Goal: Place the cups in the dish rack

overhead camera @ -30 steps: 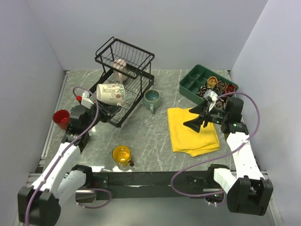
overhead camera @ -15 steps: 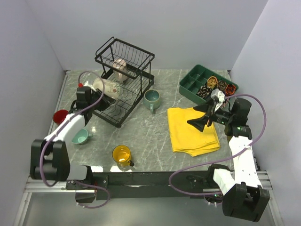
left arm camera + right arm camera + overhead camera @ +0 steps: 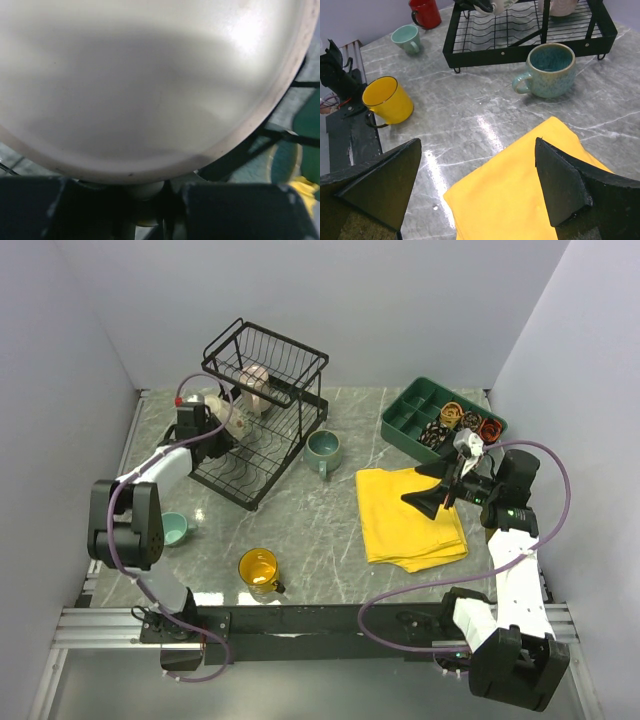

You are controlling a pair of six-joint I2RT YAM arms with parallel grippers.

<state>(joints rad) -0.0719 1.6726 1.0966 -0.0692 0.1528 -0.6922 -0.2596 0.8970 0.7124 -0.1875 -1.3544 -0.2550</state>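
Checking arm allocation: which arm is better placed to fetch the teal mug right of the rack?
Probably right: the right pincer is open and empty over the yellow cloth, facing the teal mug; the left pincer holds the cream mug at the dish rack's left side.

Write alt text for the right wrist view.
The open right gripper hovers over a yellow cloth on a grey marble table. Beyond it a teal mug stands upright before the black wire rack; a yellow mug stands at image left, with a mint cup and red mug farther back.

Six cups (image 3: pixel 322 450), one rack (image 3: pixel 245 468), one cloth (image 3: pixel 395 525), one tray (image 3: pixel 410 415).
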